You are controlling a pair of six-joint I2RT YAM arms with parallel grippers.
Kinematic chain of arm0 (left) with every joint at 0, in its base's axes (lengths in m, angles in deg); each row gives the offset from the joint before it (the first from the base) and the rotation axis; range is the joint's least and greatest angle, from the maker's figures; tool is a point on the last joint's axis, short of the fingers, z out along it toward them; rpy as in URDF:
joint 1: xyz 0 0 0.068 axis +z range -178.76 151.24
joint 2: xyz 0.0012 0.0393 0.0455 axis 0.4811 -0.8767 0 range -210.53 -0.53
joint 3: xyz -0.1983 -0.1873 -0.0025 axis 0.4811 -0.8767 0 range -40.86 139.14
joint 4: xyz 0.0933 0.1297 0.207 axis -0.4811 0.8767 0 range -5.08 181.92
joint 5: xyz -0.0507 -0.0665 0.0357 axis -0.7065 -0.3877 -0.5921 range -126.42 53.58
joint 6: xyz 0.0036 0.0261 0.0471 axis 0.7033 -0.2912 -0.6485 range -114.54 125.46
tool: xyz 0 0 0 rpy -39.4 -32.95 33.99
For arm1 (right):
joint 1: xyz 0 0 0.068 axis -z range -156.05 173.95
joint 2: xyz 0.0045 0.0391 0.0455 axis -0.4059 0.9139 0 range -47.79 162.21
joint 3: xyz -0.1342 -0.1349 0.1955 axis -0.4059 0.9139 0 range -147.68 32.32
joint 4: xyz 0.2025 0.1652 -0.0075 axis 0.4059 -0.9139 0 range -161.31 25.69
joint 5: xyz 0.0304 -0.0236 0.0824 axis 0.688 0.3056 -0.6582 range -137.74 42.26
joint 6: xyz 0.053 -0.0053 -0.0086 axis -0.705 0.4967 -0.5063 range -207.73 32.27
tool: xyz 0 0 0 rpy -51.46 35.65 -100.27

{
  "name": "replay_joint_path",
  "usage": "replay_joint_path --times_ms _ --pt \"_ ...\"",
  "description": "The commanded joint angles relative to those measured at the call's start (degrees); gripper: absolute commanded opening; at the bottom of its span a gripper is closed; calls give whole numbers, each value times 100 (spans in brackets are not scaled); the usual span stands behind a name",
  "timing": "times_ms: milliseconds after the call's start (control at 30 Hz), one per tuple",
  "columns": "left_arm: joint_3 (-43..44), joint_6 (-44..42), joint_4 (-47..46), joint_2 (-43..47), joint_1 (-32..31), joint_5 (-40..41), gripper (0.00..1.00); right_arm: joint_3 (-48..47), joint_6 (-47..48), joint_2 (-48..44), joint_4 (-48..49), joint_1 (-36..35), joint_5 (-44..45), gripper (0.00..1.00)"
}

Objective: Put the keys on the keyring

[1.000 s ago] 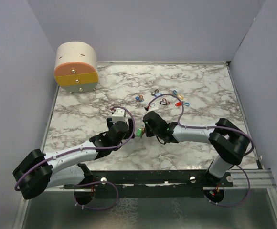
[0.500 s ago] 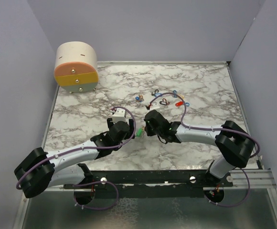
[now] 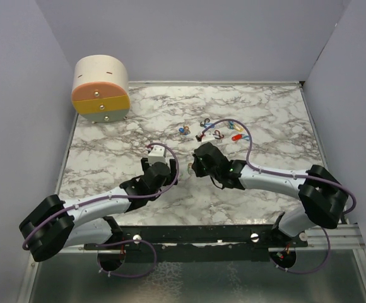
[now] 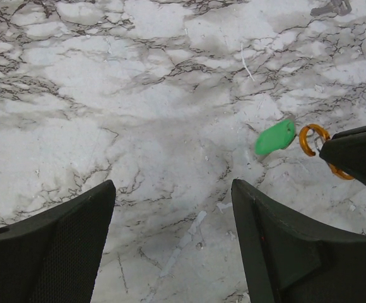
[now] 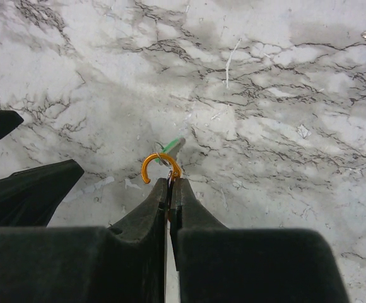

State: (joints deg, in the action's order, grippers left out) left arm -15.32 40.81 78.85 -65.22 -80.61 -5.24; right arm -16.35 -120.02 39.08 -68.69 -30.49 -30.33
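Note:
My right gripper (image 5: 170,182) is shut on the stem of an orange keyring (image 5: 159,155), an open C-shaped hook. A green-tagged key (image 5: 172,146) hangs from the hook just above the marble. From the left wrist view the same green key (image 4: 275,137) and keyring (image 4: 301,140) sit at the right, next to the right gripper's dark fingers (image 4: 360,154). My left gripper (image 4: 173,184) stands open and empty over bare marble, just left of the right gripper (image 3: 192,166). Several other keys (image 3: 218,131) lie at the back of the table.
A round cream, orange and yellow drawer box (image 3: 101,88) stands at the far left corner. A blue-tagged piece (image 3: 184,130) and a red one (image 3: 236,136) lie among the loose items at the back. Purple walls close in the table (image 3: 107,151).
The right arm has swung its elbow outward and lifted the keyring with the green key slightly higher. The left gripper has stayed open and almost still.

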Motion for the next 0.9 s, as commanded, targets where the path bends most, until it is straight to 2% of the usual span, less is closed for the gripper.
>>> replay_joint_path --times_ms 0,300,867 --pt "-195 -52 -457 57 34 -179 77 37 67 -266 -149 -49 237 1" --pt "-661 -193 -1484 33 44 -473 74 49 100 -544 -238 -49 325 1" --pt "-1359 -1033 -4707 -737 44 -1747 75 29 156 -941 -232 -50 155 1"
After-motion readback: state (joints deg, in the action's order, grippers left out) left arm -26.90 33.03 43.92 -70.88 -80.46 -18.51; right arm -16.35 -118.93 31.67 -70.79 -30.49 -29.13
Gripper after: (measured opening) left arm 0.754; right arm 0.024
